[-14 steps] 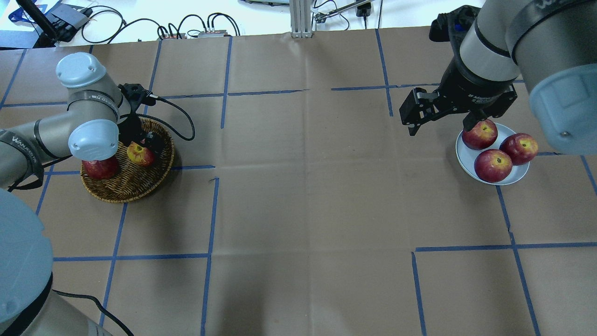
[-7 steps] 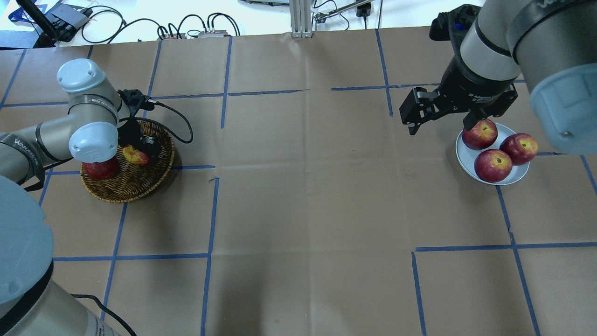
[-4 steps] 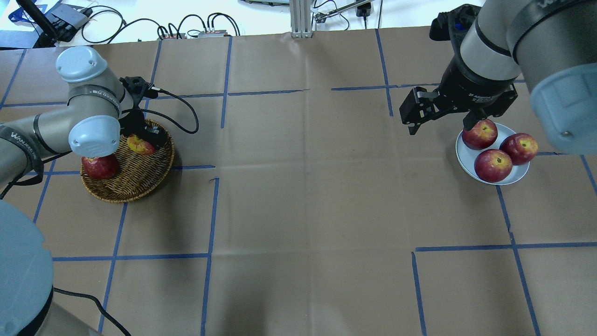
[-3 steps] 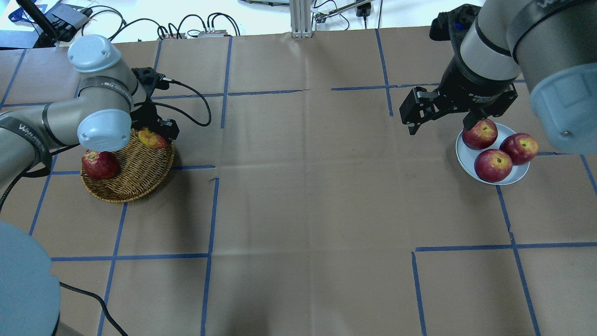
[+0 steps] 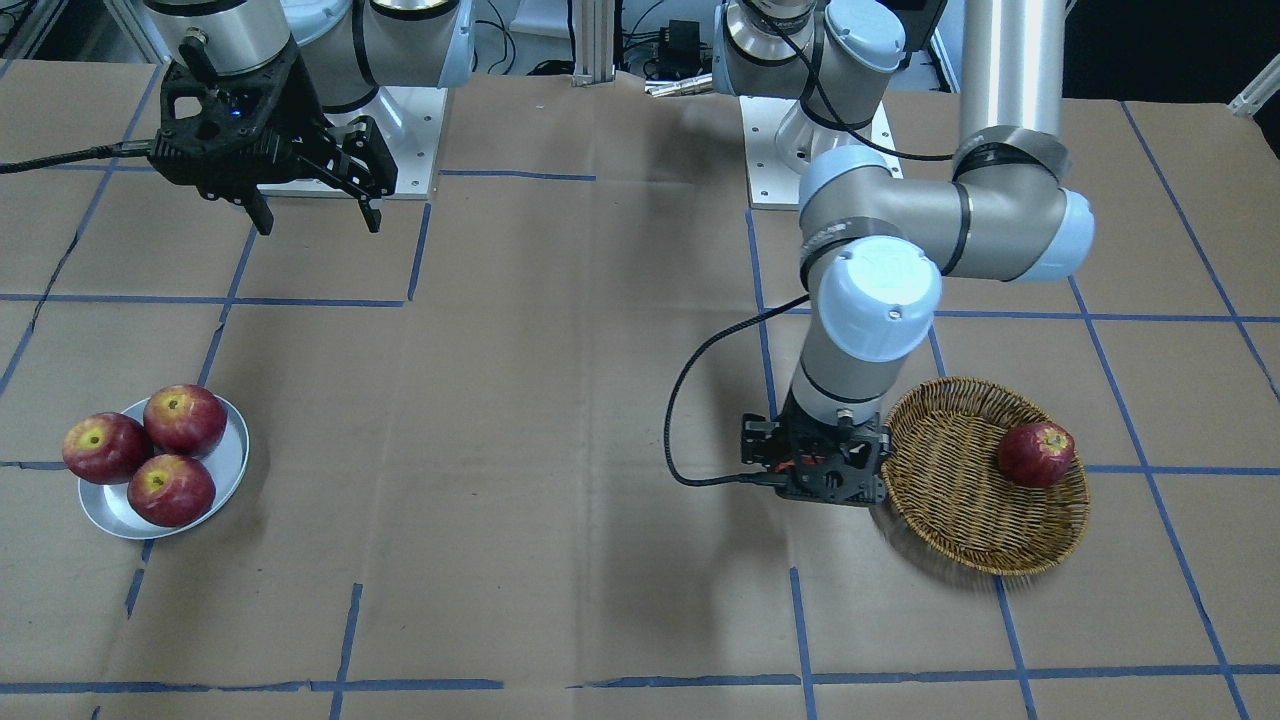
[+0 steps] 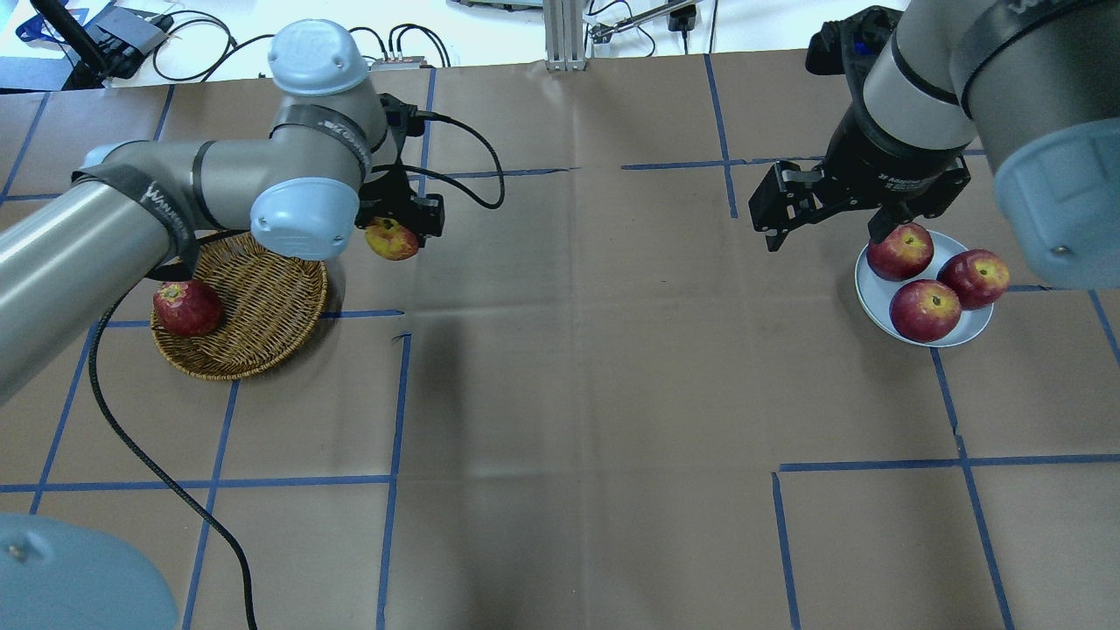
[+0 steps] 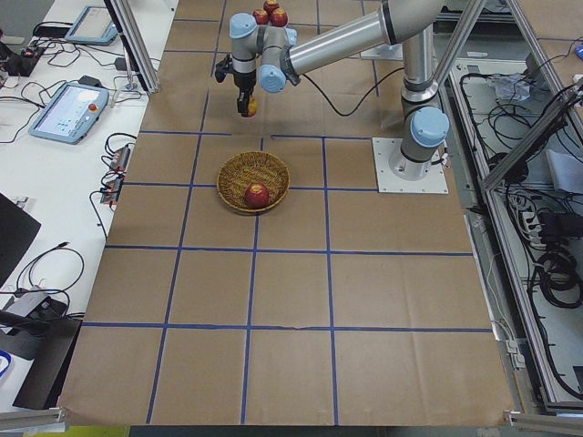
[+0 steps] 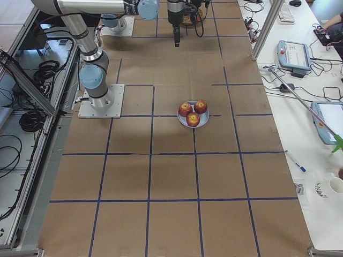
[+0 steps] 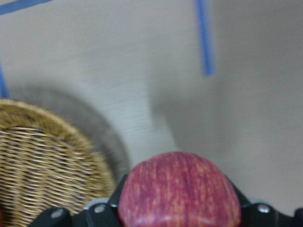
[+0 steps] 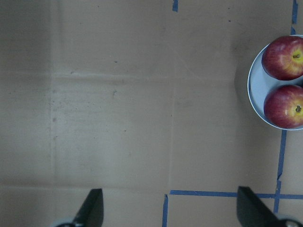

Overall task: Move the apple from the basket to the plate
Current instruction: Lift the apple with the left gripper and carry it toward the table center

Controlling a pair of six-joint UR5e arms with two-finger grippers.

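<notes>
My left gripper [image 6: 401,227] is shut on the streaky orange-red apple [image 6: 389,242] and holds it in the air just right of the wicker basket [image 6: 262,293], past its rim. The left wrist view shows the apple [image 9: 179,194] between the jaws, with the basket's edge [image 9: 42,156] to the left. In the front view the gripper [image 5: 815,472] hides most of the apple. The silver plate [image 6: 973,331] sits far right. My right gripper [image 6: 822,232] is open and empty, hovering beside the plate [image 10: 255,90].
One dark red apple [image 6: 186,307] lies in the basket [image 5: 950,490]. Three dark red apples [image 6: 925,310] fill most of the plate [image 5: 110,515]. Brown paper with blue tape lines covers the table between basket and plate. My left arm's cable loops near the gripper.
My left gripper closed on the apple in the basket, lifted it out and carried it right, past the basket's rim. The right arm has not moved.
</notes>
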